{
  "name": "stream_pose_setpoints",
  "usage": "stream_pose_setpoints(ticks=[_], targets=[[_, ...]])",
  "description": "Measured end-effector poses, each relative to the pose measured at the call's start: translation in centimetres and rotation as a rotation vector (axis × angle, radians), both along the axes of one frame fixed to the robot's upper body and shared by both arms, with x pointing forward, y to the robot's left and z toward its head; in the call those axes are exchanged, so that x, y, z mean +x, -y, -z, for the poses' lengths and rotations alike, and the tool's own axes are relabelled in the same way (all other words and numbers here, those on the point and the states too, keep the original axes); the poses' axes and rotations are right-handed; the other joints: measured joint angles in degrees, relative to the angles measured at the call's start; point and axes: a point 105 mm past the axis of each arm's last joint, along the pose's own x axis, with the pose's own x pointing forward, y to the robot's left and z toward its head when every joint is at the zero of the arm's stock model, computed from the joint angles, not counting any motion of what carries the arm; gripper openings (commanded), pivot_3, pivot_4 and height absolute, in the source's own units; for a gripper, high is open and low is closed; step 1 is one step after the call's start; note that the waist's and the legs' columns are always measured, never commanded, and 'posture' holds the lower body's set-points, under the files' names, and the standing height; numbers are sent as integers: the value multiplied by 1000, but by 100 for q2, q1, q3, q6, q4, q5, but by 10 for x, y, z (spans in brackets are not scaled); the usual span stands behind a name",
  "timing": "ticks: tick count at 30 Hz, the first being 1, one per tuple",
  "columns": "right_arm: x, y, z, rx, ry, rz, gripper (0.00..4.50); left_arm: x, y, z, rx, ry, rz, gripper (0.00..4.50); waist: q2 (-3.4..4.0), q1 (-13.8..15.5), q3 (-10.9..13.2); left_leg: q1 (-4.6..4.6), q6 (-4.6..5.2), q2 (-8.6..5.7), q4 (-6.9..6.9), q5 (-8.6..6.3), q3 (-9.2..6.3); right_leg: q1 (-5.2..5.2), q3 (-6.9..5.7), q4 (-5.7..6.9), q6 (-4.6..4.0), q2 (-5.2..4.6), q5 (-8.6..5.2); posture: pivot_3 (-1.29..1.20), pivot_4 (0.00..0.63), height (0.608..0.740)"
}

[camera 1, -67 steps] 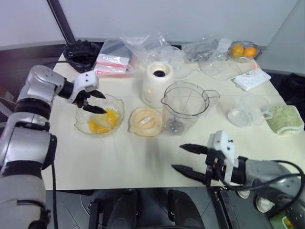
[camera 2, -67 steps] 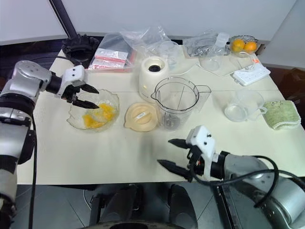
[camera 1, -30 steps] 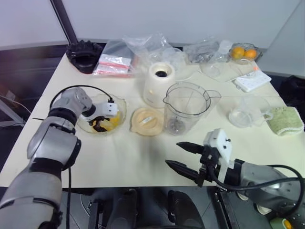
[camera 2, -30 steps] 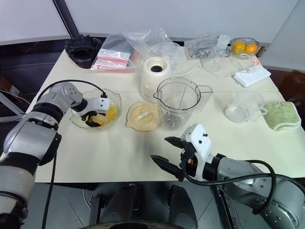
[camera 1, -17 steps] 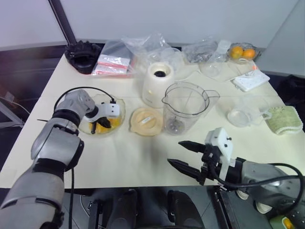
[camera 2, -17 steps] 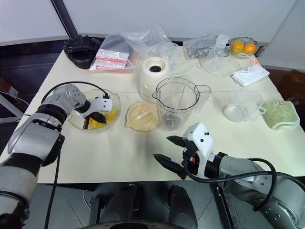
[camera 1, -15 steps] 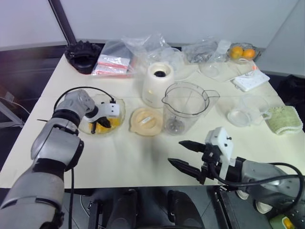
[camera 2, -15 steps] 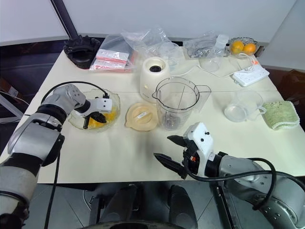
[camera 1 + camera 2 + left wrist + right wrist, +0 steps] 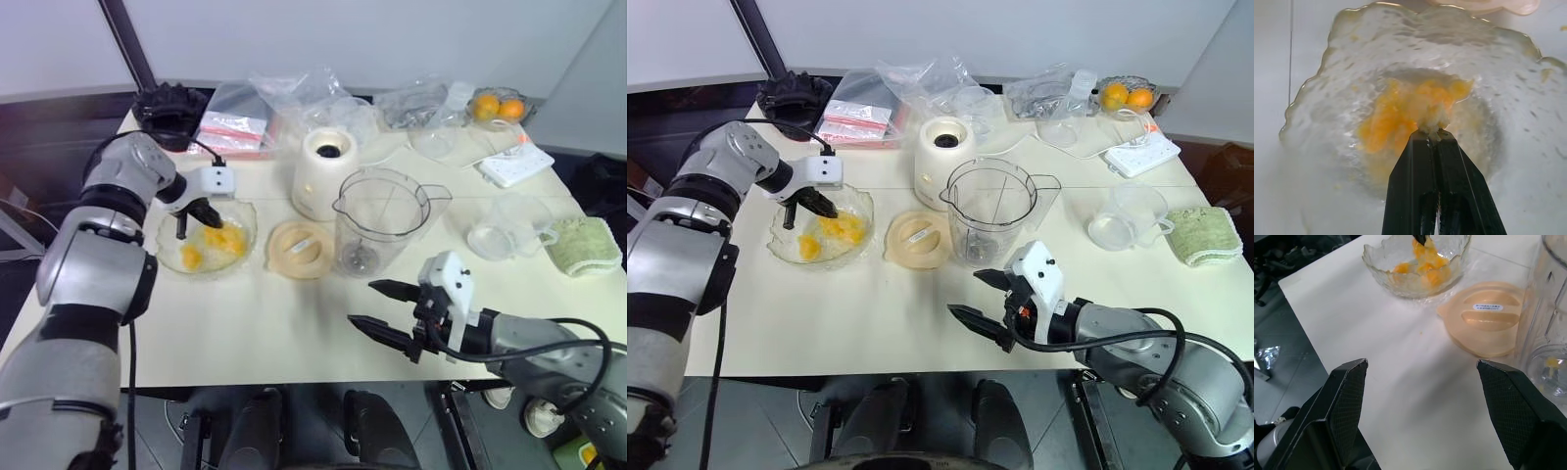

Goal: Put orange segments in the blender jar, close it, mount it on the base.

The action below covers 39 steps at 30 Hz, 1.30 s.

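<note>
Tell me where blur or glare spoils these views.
Left wrist view: the glass bowl and the orange segments are soft, out of focus; the left gripper with shut jaws is sharp. Right wrist view: the right gripper's fingers are sharp up close. Eye views: the plastic bags glare.

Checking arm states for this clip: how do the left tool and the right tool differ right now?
The left tool is shut, with pale pulp at its tips, above the scalloped glass bowl of orange segments. The right tool is open and empty, over the near table edge. Both have two black fingers.
</note>
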Motion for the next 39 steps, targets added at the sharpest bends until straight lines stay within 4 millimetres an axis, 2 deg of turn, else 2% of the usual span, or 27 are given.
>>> stream_pose_setpoints(ticks=[6, 10, 13, 16, 23, 33, 37, 39], targets=[[4, 4, -2, -1, 15, 13, 3753, -2, -2, -10, -159, -10, -73, 28, 0, 8, 0, 0, 0, -1, 1, 0, 0, 0, 0, 1, 1, -1, 1, 0, 150, 740], [8, 13, -13, 13, 57, 48, 3753, -4, -2, -23, -363, -36, -139, 28, 0, 6, 0, 0, 0, -1, 1, 0, -1, 0, 0, 4, 5, 0, 3, 0, 150, 740], [8, 18, -14, 14, 61, 67, 3753, -8, -7, -32, -481, -55, -177, 28, 0, 2, 0, 1, 0, -1, 1, 0, -1, 0, 0, 7, 5, 0, 3, 0, 150, 740], [7, 21, -13, 12, 55, 79, 3753, -9, -11, -45, -618, -55, -214, 28, 0, -2, 0, 2, 0, -1, 1, 0, -1, 0, 0, 9, 5, 0, 3, 0, 150, 740], [7, 25, -23, 14, 111, 114, 3753, -12, -24, -80, -959, -24, -292, 28, 0, -5, 0, 3, 0, -1, 2, 0, -1, 0, 0, 12, 5, 0, 3, 0, 150, 740], [6, 28, -36, 1, 148, 105, 3753, -16, -33, -84, -984, -22, -305, 28, -1, 2, 0, 4, 0, -1, 2, 1, -1, 0, 1, 13, 5, 0, 3, 0, 150, 740], [5, 28, -40, -1, 152, 97, 3753, -16, -32, -85, -958, -14, -293, 28, -1, 4, 0, 4, 0, -1, 3, 1, -1, 0, 1, 14, 5, 0, 3, 0, 150, 740], [5, 29, -42, 5, 156, 102, 3753, -15, -26, -92, -959, -2, -265, 28, -2, 17, 0, 2, 0, -1, 4, 1, -2, 0, 1, 13, 5, 0, 3, 0, 150, 740]])
